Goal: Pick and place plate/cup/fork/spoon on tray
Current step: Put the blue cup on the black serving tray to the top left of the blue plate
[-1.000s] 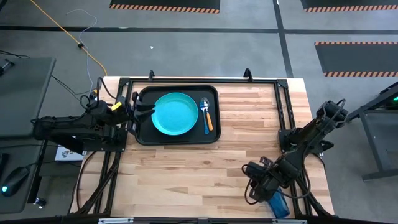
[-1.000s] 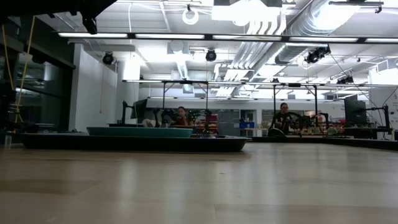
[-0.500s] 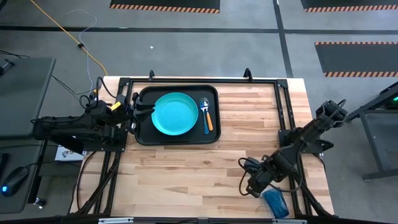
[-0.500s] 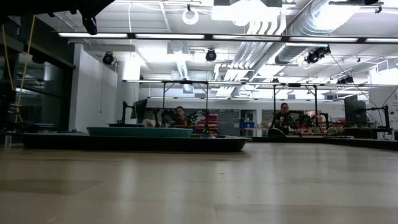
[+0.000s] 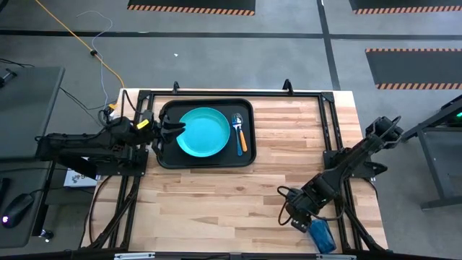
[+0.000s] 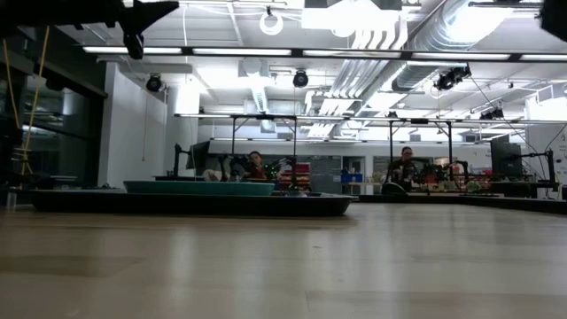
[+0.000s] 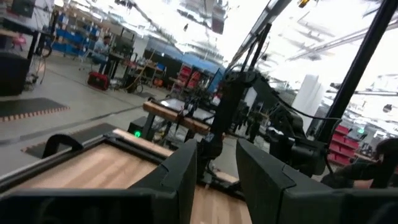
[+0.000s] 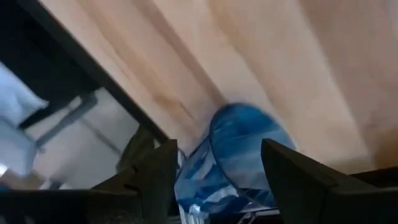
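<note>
The black tray (image 5: 167, 154) sits at the table's far left with the turquoise plate (image 5: 204, 132) lying in it. The fork (image 5: 237, 127) and the orange-handled spoon (image 5: 243, 141) lie side by side on the tray, to the right of the plate. The dark-blue cup (image 5: 320, 235) lies on its side on the wood at the near right edge. My right gripper (image 8: 217, 152) is open, its fingers on either side of the cup (image 8: 239, 155). My left gripper (image 5: 173, 131) hovers open over the tray's left rim with nothing between its fingers (image 7: 216, 158). My right gripper's open fingers (image 8: 158, 174) flank the lying cup's wall, slanting down at it from the far side. The cup rests on the table. I cannot tell whether either finger touches it.
A black metal frame (image 5: 328, 123) runs round the table's edges and stands close beside the cup. Bare wood (image 5: 216, 202) stretches between the tray and the cup. In the low view the tray (image 6: 195, 205) and the plate (image 6: 199, 187) show at the left; people sit far behind.
My left gripper has gone a little toward the table's right edge and now reaches over the tray's left rim. My right arm's wrist has shifted slightly above the cup. The cup stays lying at the near right edge.
</note>
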Available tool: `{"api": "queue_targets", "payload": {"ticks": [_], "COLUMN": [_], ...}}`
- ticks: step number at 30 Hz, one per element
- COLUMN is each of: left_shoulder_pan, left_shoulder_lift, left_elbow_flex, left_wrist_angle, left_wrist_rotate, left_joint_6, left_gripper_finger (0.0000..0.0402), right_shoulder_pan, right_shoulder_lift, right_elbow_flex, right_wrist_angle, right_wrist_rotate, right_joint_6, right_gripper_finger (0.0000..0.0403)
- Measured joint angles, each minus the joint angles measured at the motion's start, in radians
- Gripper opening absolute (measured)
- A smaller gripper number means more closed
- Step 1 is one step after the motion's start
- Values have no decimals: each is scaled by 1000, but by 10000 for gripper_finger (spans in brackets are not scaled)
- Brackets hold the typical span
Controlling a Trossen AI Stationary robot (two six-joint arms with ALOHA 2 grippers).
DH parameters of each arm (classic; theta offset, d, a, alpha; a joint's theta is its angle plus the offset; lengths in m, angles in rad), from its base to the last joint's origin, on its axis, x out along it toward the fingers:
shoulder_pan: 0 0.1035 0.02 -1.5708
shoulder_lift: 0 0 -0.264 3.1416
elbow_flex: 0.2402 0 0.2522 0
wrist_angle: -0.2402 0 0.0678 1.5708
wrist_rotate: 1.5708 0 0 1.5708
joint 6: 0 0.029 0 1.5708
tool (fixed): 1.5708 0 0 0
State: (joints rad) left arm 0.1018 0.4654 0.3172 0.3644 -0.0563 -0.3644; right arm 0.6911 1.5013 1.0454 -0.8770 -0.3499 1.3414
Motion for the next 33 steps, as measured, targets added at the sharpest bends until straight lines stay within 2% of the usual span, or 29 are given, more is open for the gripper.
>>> {"api": "queue_targets", "payload": {"ticks": [5, 14, 26, 33], "left_shoulder_pan": [0, 0, 0, 0], "left_shoulder_lift": [31, 50, 49, 49], "left_elbow_flex": [0, 0, 0, 0], "left_wrist_angle": [9, 29, 26, 26], "left_wrist_rotate": [0, 0, 0, 0], "left_joint_6": [0, 0, 0, 0], "left_gripper_finger": [102, 102, 102, 102], "right_shoulder_pan": [-1, 14, 37, 59], "right_shoulder_lift": [0, 0, 80, 91], "right_elbow_flex": [-91, -114, -114, -114], "right_wrist_angle": [82, 271, 246, 252], "right_wrist_rotate": [-50, -119, -131, -203], "right_joint_6": [-6, 45, 4, 8], "right_gripper_finger": [225, 225, 225, 225]}}
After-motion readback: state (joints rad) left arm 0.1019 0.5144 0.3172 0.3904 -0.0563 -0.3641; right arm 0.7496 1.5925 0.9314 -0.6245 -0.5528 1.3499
